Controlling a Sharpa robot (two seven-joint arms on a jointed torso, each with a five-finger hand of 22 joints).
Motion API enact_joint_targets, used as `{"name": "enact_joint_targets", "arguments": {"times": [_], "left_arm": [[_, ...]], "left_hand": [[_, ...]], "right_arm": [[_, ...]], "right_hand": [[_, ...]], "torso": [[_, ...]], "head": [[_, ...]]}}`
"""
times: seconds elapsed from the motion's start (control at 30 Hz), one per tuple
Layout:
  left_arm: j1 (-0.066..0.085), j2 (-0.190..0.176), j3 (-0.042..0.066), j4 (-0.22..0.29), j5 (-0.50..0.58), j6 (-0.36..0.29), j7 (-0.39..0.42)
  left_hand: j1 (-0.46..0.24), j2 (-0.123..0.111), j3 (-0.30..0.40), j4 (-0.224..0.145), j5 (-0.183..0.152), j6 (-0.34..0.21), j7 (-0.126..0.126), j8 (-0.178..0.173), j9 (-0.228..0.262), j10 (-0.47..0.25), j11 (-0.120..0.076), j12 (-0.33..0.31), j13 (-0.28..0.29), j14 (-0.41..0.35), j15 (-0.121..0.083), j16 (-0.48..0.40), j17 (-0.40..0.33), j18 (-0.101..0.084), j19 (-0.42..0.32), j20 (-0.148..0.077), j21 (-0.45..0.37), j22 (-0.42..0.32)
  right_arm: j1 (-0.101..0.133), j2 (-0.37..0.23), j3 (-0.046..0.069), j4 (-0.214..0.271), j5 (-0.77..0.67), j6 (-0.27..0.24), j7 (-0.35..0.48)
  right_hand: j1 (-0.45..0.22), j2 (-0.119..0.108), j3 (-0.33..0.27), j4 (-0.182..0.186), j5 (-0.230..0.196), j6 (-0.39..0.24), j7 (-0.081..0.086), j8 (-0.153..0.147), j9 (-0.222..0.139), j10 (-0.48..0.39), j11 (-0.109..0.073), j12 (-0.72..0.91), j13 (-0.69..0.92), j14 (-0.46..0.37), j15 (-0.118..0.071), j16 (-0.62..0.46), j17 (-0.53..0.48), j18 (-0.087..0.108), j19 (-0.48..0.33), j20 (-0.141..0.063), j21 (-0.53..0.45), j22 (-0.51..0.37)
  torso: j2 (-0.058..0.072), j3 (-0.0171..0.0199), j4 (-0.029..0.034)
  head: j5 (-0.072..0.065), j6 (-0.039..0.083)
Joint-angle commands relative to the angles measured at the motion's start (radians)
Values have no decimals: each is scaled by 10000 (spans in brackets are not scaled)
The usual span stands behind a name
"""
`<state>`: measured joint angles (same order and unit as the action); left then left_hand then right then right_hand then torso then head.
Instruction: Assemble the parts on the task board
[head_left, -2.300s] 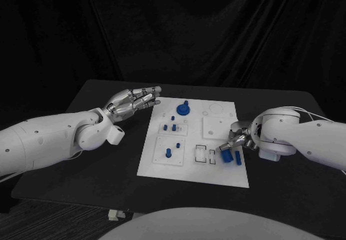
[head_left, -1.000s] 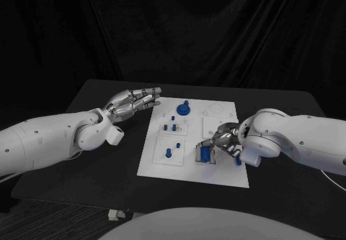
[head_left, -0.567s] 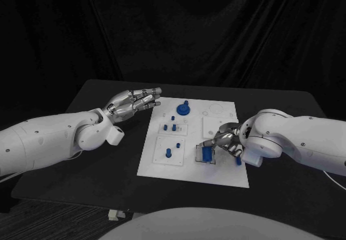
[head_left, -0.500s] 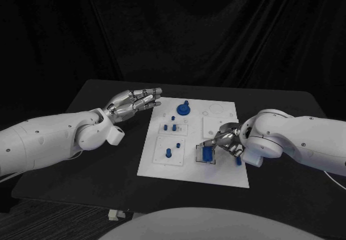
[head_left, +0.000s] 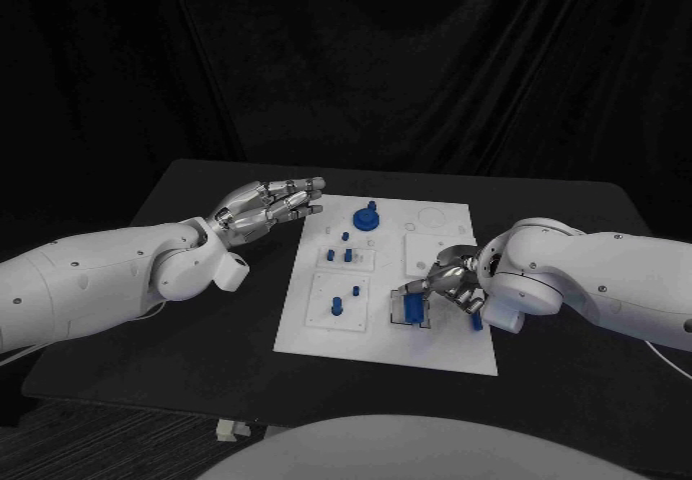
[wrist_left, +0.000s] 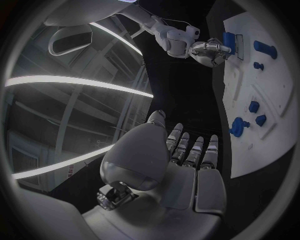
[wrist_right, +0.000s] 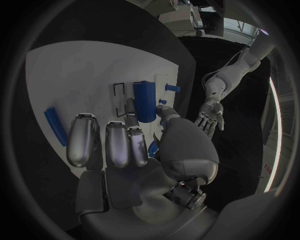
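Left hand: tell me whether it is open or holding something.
Open. The left hand hovers beside the task board with its fingers apart and nothing in them.

Head camera high above the task board (head_left: 387, 300); both wrist fisheyes close, sharing it

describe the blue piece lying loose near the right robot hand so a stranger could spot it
Start at the white board in the middle of the black table. At its right edge, beside the right robot hand, a slim blue bar lies flat. It sits in no slot.
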<state>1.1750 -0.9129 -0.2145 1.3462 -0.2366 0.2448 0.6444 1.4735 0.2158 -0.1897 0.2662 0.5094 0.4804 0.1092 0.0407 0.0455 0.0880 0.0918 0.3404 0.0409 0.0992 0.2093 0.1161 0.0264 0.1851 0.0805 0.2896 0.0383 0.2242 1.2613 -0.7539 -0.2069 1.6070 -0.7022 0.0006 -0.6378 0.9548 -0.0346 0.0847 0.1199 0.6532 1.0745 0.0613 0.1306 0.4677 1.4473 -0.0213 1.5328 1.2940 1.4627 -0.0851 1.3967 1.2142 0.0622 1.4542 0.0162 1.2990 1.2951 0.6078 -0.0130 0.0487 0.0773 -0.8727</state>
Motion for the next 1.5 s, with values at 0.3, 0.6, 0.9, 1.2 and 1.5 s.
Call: {"name": "enact_joint_targets", "arguments": {"times": [0.3, 0.6, 0.9, 1.2, 1.5], "left_arm": [[-18, -14, 9, 15, 40, 180, 58], [-19, -32, 9, 14, 40, 204, 36], [-23, -19, 9, 4, 40, 243, 5], [-27, -22, 8, 0, 40, 277, -27], [-31, -29, 8, -7, 40, 305, -60]], "left_hand": [[129, 38, 217, 86, 184, -51, 9, 132, 43, 45, 67, 92, 28, 140, 47, 92, 49, -315, 173, 30, 114, 121], [130, 43, 222, 89, 185, -29, 29, 137, 46, 45, 67, 93, 27, 135, 51, 89, 47, -324, 169, 29, 112, 103], [133, 46, 226, 89, 186, -19, 44, 140, 47, 42, 66, 85, 26, 133, 55, 90, 46, -332, 166, 28, 110, 91], [150, 54, 242, 80, 202, 20, 76, 149, 52, 40, 68, 87, 26, 135, 65, 98, 45, -349, 160, 27, 107, 74], [208, 58, 284, 37, 257, 46, 104, 155, 55, 41, 85, 91, 27, 136, 81, 112, 45, -380, 166, 24, 109, 73]], "right_arm": [[-146, 81, 4, -89, -125, 225, -159], [-227, 80, 4, -117, -247, 231, -163], [-242, 85, 4, -111, -285, 193, -161], [-254, 102, 5, -142, -216, 46, -151], [-258, 115, 5, -183, -155, -45, -139]], "right_hand": [[-539, 95, 1067, 198, -649, -450, -38, 176, 683, 1034, -12, -170, 2269, 446, -13, -193, -139, 39, 24, 85, -354, 1828], [-693, 41, 797, 331, -2146, -569, -30, 248, 773, 1028, -2, -178, 2258, 450, -5, -210, -159, 44, 39, 95, -419, 1827], [-894, 56, 442, 520, -3397, -611, -38, 346, 858, 1022, -5, -193, 2240, 452, -7, -213, -161, 45, 55, 96, -458, 1836], [-1083, 188, 252, 754, -3734, -612, -47, 413, 904, 1021, -12, -194, 2237, 455, -10, -207, -150, 45, 63, 93, -473, 1844], [-1069, 379, 234, 870, -3167, -581, -69, 486, 948, 1025, -31, -183, 2244, 460, -26, -196, -130, 49, 64, 80, -503, 1846]], "torso": [[9, 0, 6], [8, 0, 12], [9, 1, 6], [5, 1, 2], [4, 1, 9]], "head": [[55, 1], [55, 1], [62, 1], [82, 1], [85, 1]]}}
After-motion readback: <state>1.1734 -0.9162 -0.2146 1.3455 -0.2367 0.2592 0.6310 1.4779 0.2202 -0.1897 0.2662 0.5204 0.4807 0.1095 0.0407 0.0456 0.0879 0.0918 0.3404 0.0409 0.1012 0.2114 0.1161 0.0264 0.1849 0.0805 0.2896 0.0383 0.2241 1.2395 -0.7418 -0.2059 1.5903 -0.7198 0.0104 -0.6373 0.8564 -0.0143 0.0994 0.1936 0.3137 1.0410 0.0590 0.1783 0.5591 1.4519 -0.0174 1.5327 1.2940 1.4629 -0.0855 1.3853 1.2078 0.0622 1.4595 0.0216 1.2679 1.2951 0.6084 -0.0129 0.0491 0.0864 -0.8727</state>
